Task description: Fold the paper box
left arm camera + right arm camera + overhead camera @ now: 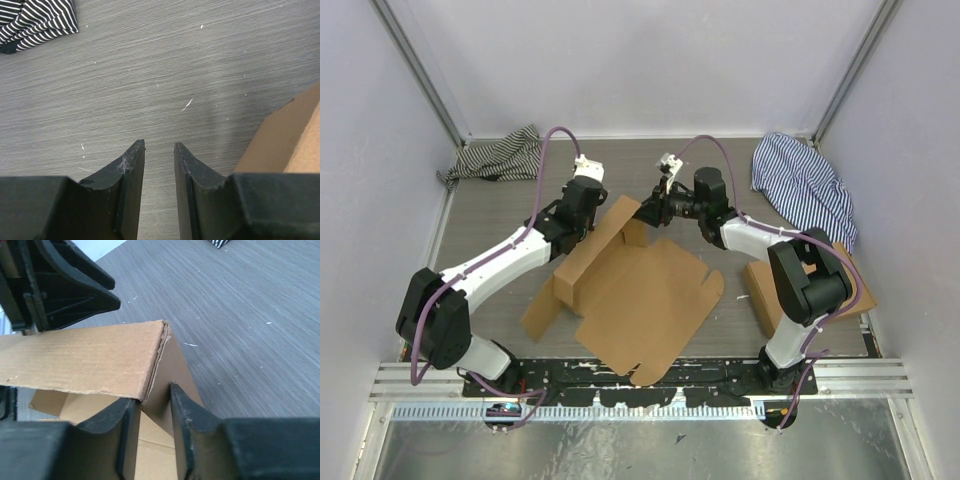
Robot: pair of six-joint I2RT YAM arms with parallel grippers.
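Folding up the back flap at 12 o'clock of the paper box (pixel 640 300), which lies mid-tabletop (pixel 480 220), we have the right hand (pixel 152 390) narrowly parted astride the flap's creased corner; whether it pinches, we cannot tell. Our left hand (pixel 159 147), slightly open and empty at 10 o'clock, should brace the adjoining wall.

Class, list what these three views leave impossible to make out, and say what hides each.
- Right wrist view: whether the right gripper actually pinches the flap of the paper box; its own fingers hide the contact.
- Top view: the shape of the second box; the right arm covers most of it.
- Left wrist view: most of the paper box; the right edge cuts it off.
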